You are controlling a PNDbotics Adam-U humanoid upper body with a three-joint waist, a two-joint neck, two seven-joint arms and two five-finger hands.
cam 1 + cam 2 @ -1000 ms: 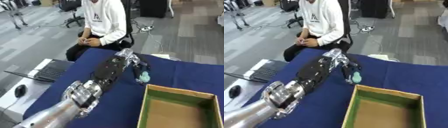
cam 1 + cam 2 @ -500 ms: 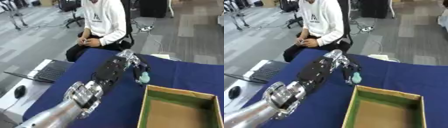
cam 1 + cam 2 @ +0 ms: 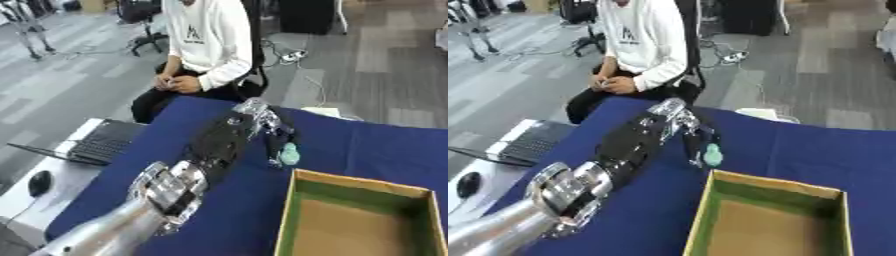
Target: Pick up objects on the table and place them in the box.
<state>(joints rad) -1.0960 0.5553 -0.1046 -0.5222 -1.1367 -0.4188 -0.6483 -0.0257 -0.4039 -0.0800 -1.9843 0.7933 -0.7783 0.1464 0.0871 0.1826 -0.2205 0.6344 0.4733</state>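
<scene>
Teal object (one), one box

Your left arm reads as polished metal at the near joints, bright and glossy with reflections, then turns to matt black casing toward the left hand, whose fingers show silvery, shiny segments. Just below those fingers lies a small pale green object with a smooth, faintly glossy look, like plastic. Under everything, the tabletop wears a deep blue cloth, matt and smooth. Nearer you from the fingers, the box looks like cardboard: dull brown floor, matt green inner walls, pale raw rim.
</scene>
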